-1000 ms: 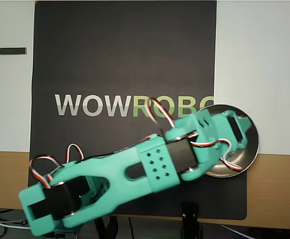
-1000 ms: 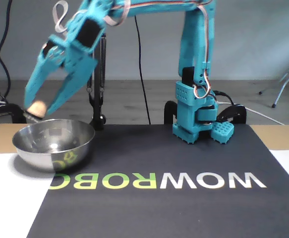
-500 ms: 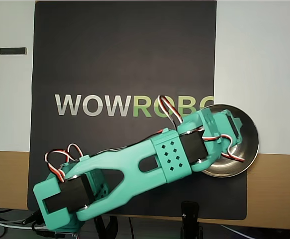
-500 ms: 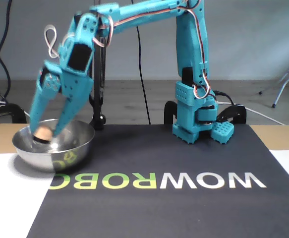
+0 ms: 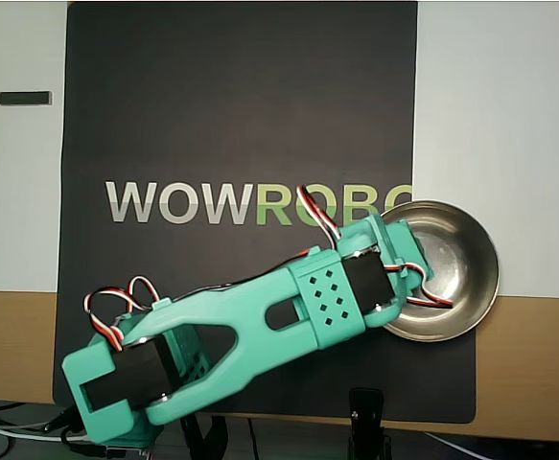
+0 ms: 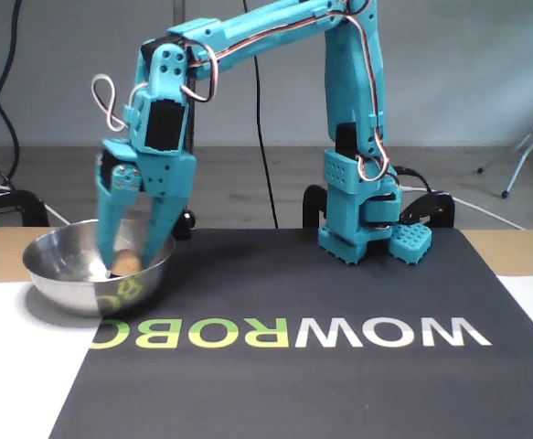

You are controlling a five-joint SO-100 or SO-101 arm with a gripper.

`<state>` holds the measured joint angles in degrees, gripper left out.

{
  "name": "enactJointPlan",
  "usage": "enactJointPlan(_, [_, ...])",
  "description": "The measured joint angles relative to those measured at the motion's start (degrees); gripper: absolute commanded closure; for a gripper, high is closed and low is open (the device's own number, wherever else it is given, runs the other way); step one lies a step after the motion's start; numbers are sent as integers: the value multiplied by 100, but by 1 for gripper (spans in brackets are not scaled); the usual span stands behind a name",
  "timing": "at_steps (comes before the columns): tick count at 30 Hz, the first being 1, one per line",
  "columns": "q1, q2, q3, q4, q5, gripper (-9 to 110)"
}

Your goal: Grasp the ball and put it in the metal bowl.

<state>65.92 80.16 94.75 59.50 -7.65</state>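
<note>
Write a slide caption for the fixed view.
Teal arm's hand lowers the ball inside the metal bowl on the mat.

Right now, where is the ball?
In the fixed view the ball sits low inside the metal bowl, at the bowl's right side, between the tool's fingertips.

Table (image 5: 538, 364) w/ white sheet (image 5: 500, 115), black mat (image 5: 241, 96) (WOWROBO print); metal bowl (image 5: 471, 287) at mat edge, arm base (image 6: 362, 224), small dark stick (image 5: 25, 98).
</note>
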Motion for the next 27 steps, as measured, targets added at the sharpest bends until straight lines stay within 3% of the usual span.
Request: enactJointPlan(27, [229, -18, -193, 0, -35, 83])
